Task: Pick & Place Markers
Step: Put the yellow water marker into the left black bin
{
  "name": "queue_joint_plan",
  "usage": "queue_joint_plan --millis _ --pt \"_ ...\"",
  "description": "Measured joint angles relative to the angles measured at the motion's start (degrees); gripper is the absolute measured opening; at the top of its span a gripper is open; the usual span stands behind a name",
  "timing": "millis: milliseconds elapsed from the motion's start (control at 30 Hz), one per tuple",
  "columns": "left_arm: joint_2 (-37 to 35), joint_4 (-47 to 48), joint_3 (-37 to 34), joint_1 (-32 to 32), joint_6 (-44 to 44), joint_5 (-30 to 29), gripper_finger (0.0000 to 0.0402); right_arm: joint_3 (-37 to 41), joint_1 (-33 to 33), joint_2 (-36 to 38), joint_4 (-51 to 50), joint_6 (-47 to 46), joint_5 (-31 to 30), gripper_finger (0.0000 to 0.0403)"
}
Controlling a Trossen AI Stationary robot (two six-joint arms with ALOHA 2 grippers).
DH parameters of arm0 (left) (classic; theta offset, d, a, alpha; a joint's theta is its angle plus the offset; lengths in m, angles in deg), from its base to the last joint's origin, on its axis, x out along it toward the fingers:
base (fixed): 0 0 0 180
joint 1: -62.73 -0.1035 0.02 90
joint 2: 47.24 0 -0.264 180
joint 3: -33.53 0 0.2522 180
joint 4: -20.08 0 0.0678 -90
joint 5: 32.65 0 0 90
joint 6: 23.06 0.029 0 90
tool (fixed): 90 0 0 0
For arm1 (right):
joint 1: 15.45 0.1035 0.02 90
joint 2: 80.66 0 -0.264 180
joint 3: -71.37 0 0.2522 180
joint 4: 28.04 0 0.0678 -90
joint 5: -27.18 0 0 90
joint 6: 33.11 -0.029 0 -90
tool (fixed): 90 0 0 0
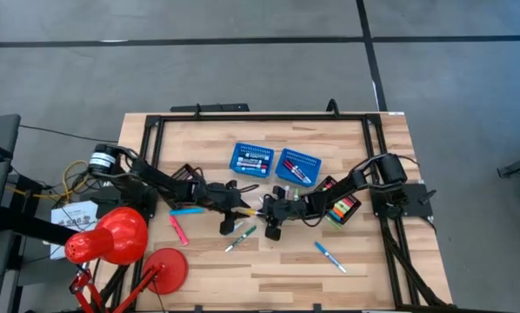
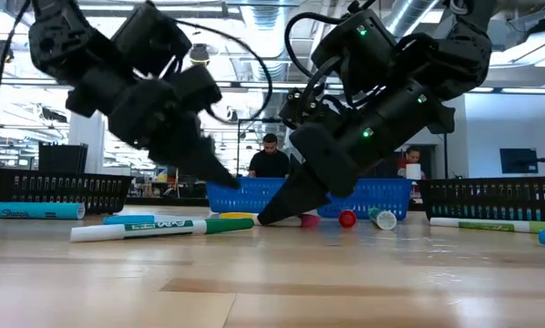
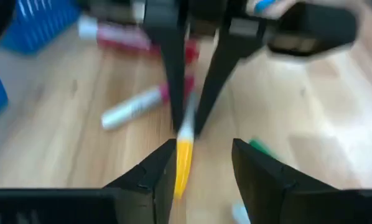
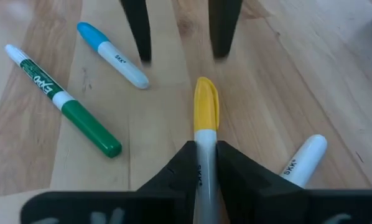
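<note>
A marker with a white body and a yellow cap (image 4: pixel 206 102) lies low over the table's middle, with my right gripper (image 4: pixel 204 146) shut on it. My left gripper (image 3: pixel 204 144) faces it from the table's left, open, one finger on each side of the yellow cap end (image 3: pixel 182 163); I cannot tell whether they touch it. In the high view the two grippers meet nose to nose (image 1: pixel 253 207). Loose markers lie around them: a green-capped one (image 4: pixel 80 118), a blue-capped one (image 4: pixel 111 53) and a white one (image 4: pixel 304 158). My right gripper pinches the marker's white body (image 4: pixel 204 138) just behind the yellow cap, between its two fingers. The fingers slant down from the table's right and lie along the marker. The cap end points at my left gripper, low over the wood; whether it rests there is unclear.
Two blue baskets (image 1: pixel 252 160) (image 1: pixel 298 166) with markers stand behind the grippers. A black tray (image 1: pixel 340 207) of markers sits at the right. More markers lie at the left (image 1: pixel 186 211) (image 1: pixel 179 231) and near right (image 1: pixel 330 257). A red lamp (image 1: pixel 112 239) overhangs the near left corner.
</note>
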State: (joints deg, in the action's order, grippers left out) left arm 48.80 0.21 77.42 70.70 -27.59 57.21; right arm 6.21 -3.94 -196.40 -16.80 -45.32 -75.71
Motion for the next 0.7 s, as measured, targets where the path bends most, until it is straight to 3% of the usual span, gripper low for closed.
queue_joint_plan --millis 167,300,433,700 --pt "4.87 -1.07 0.02 -0.02 -0.45 -0.02 0.0156 0.0 0.0 0.01 0.64 0.05 -0.16 0.0021" --pt "6.86 -3.84 0.04 -0.02 -0.45 -0.05 0.0151 0.04 0.02 -0.09 2.8 0.11 -0.08 0.003" --pt "7.08 -4.68 0.04 -0.02 -0.45 -0.12 0.0146 -0.09 0.09 0.02 3.99 0.13 -0.34 0.0042" --pt "7.05 -5.27 0.04 -0.02 -0.45 -0.26 0.0127 -0.09 0.02 0.02 4.19 0.15 -0.37 0.0022"
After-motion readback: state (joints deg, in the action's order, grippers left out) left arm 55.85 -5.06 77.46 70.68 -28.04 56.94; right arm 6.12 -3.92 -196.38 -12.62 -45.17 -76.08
